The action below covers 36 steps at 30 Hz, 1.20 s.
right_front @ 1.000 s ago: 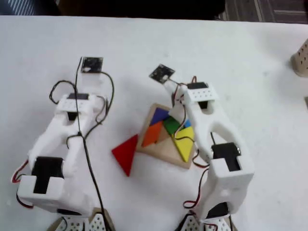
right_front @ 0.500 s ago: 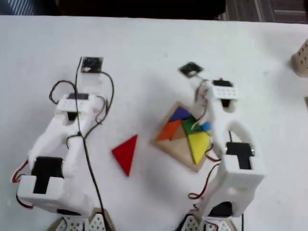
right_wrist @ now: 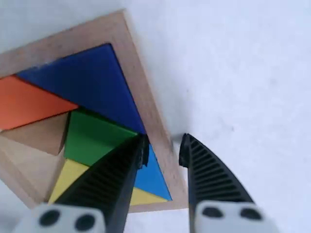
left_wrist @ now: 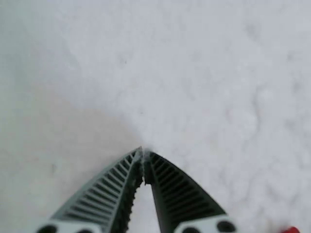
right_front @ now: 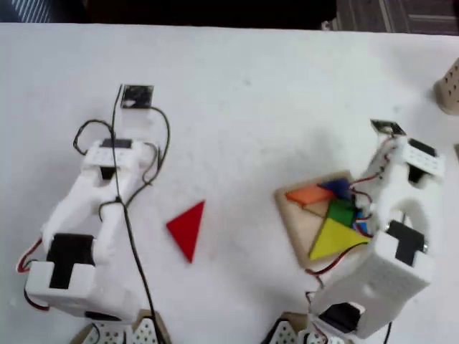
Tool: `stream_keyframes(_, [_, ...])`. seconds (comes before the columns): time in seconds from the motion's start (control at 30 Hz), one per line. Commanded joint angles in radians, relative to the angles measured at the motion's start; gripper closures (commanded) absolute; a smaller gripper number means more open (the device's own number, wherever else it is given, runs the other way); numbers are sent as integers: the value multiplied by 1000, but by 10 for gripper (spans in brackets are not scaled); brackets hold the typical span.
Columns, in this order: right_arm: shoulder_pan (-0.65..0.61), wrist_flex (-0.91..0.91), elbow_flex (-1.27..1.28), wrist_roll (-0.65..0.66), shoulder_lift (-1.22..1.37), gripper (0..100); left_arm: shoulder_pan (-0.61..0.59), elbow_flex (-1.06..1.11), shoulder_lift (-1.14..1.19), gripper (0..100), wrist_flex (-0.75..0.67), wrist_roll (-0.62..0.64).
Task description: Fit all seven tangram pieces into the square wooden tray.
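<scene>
The right end effector [right_wrist: 164, 145] clamps the rim of the wooden tray [right_front: 305, 231], which sits on the right of the desk [right_front: 251, 107] holding coloured pieces [right_front: 337, 233]. The red triangle [right_front: 188, 228] lies well to its left. The left end effector [left_wrist: 143, 154] is closed and empty.

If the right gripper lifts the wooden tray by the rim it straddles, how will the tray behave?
The wooden tray looks stiff, so it should not bend. Held at one edge by the right gripper, it would probably tilt. The loose coloured pieces may then slide out.
</scene>
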Motion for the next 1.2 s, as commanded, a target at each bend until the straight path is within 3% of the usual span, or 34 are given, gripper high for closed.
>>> stream_keyframes(0.0, [82,90,18,192,-84,882,-16,-49,-1,977,-18,-11])
stream_keyframes(0.2, [90,93,40,222,-246,881,-16,-48,-1,977,-18,-11])
stream_keyframes(0.4, [85,137,41,222,-317,805,-16,-35,-2,977,-23,-11])
stream_keyframes(0.63, [31,200,46,181,-364,975,-16,-35,-2,977,-25,-11])
stream_keyframes(0.83, [-114,298,146,213,-443,978,-16,-35,-2,977,-25,-11])
stream_keyframes(0.97, [-228,208,364,190,-601,978,-16,-37,-2,977,-25,-11])
stream_keyframes(1.17, [-354,-102,661,-31,-740,979,-16,-37,-2,977,-25,-11])
